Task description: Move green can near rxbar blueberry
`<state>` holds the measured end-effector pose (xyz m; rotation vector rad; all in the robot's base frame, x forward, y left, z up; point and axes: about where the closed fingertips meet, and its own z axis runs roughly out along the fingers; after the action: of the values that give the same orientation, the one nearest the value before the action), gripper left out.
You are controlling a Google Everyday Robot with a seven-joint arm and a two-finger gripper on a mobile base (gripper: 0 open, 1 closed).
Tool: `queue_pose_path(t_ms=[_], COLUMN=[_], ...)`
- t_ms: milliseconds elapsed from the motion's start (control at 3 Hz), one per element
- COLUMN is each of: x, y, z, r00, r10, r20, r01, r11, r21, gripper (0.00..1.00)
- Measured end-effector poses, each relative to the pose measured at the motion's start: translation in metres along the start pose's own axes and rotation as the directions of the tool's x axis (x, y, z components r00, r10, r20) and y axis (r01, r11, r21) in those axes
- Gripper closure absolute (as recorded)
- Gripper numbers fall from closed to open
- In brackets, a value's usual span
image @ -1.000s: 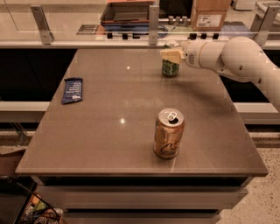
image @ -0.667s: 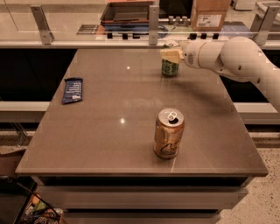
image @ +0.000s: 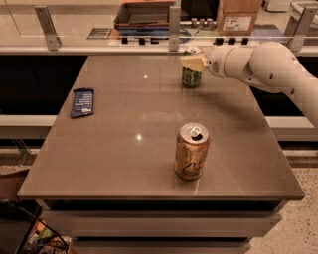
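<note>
The green can (image: 191, 76) stands upright on the brown table (image: 149, 124) near its far edge, right of the middle. My gripper (image: 193, 61) reaches in from the right on the white arm (image: 263, 67) and sits at the can's upper part, covering its top half. The can's base rests on the table. The rxbar blueberry (image: 82, 101), a flat dark-blue wrapper, lies near the table's left edge, far to the left of the can and the gripper.
An orange-gold can (image: 191, 151) with an open top stands toward the table's front, right of the middle. A glass rail with metal posts (image: 173, 22) runs behind the table. A dark tray (image: 144, 14) and a cardboard box (image: 238, 16) stand beyond it.
</note>
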<state>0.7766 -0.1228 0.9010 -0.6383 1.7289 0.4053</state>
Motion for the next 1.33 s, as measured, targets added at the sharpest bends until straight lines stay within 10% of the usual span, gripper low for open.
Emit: queue_pose_path(t_ms=[1333], x=[-0.067], y=[0.102], z=[0.047], r00=[0.997], r10=[-0.076], r20=[-0.007], r01=[0.073], r11=[0.9757], r21=[-0.206], gripper=[1.0])
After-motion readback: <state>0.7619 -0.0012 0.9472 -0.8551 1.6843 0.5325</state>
